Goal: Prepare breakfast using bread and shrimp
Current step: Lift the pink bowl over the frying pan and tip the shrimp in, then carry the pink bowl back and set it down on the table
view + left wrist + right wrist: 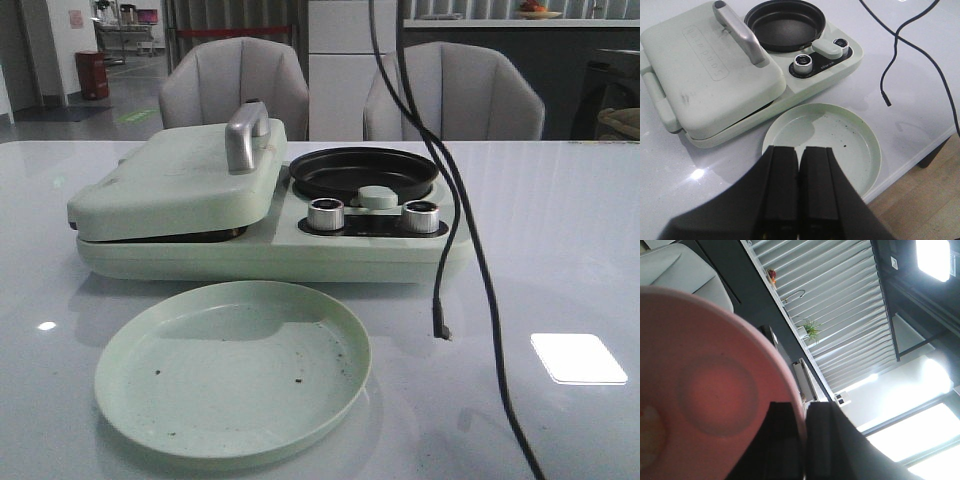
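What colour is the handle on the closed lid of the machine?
Silver metal, on the pale green lid; the handle shows best in the left wrist view.

Left gripper (799, 200) fingers pressed together, nothing between them, hovering above the bench. Right gripper (805, 440) tilted upward, fingers clamped on pink bowl (705, 390) rim.
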### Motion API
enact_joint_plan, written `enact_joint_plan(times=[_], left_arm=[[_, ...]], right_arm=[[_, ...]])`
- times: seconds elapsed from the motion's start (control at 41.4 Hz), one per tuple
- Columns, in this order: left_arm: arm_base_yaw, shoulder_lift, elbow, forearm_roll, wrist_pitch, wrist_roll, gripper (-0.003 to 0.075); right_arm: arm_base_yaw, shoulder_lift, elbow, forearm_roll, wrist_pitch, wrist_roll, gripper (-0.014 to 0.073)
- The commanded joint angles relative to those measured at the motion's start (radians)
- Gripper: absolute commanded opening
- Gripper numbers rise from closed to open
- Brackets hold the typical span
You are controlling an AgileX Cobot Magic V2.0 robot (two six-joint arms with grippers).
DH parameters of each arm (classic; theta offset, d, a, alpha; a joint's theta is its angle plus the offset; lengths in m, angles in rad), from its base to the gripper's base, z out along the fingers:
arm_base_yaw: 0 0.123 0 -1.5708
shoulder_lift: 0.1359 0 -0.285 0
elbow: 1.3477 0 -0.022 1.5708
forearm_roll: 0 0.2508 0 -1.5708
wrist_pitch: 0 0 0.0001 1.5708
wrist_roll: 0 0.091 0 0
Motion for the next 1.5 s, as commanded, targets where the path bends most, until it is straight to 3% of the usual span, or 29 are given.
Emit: enact_joint_plan(times=[0.0,0.338,0.676,0.773,0.918,1.038,1.232,1.473], left_arm=[[-0.001,0.0,-0.03,-0.009,-0.067,-0.01,0.0101],[-0.001,0.0,-0.03,-0.009,-0.067,-0.01,0.0101],[-0.001,0.0,-0.03,-0.005,-0.067,-0.01,0.0101],[-0.001,0.0,-0.03,-0.005,-0.067,-0.01,0.0101],[-0.001,0.0,-0.03,-0.005,-0.067,-0.01,0.0101],[-0.001,0.0,-0.03,-0.005,-0.067,-0.01,0.0101],[-0.001,0.0,-0.03,-0.005,-0.067,-0.01,0.0101],[-0.001,0.0,-0.03,-0.005,-0.067,-0.01,0.0101]], right_arm=[[0.01,-0.068,-0.037,-0.097,0.019,-0.008,0.0053],[0.03,0.076,-0.02,-0.1,0.083,-0.021,0.0053],[0.029,0.037,-0.02,-0.096,0.089,-0.02,0.0053],[0.026,-0.009,-0.02,-0.032,0.092,-0.02,0.0053],[-0.026,-0.12,-0.02,0.282,0.102,-0.029,0.0053],[-0.137,-0.212,0.029,0.584,0.103,-0.053,0.0053],[-0.352,-0.345,0.256,0.989,0.019,-0.125,0.0053],[-0.586,-0.44,0.545,1.475,-0.07,-0.341,0.0053]])
